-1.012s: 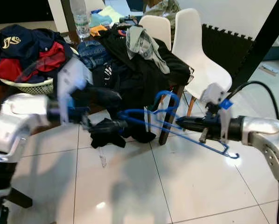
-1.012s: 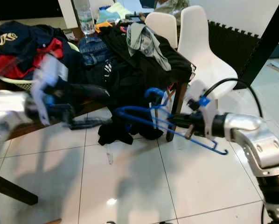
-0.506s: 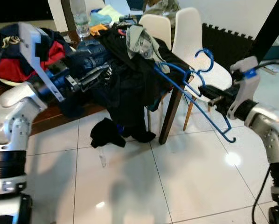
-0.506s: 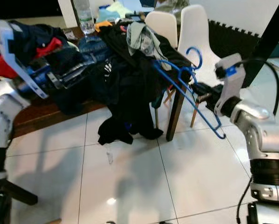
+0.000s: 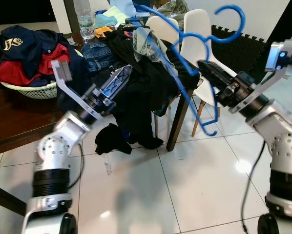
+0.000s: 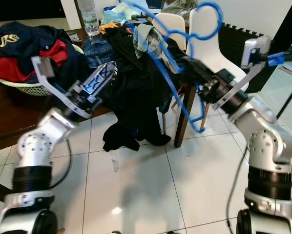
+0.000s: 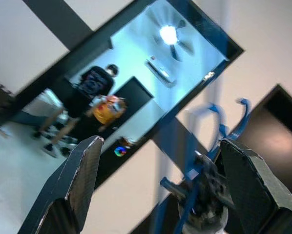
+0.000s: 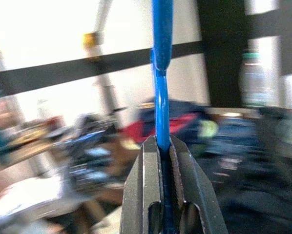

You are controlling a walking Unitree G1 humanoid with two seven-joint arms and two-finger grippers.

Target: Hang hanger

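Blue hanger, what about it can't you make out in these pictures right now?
- Blue hanger: its far shoulder is cut off by the top edge of the left eye view.
- Right wrist view: the right gripper hides the bar's lower part; the background is blurred.
- Left wrist view: the hanger is small and smeared.

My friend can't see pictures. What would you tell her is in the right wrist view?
The right gripper is shut on a thin bar of the blue hanger, which runs up and down the picture. Behind it, blurred, are piled clothes and a bright wall.
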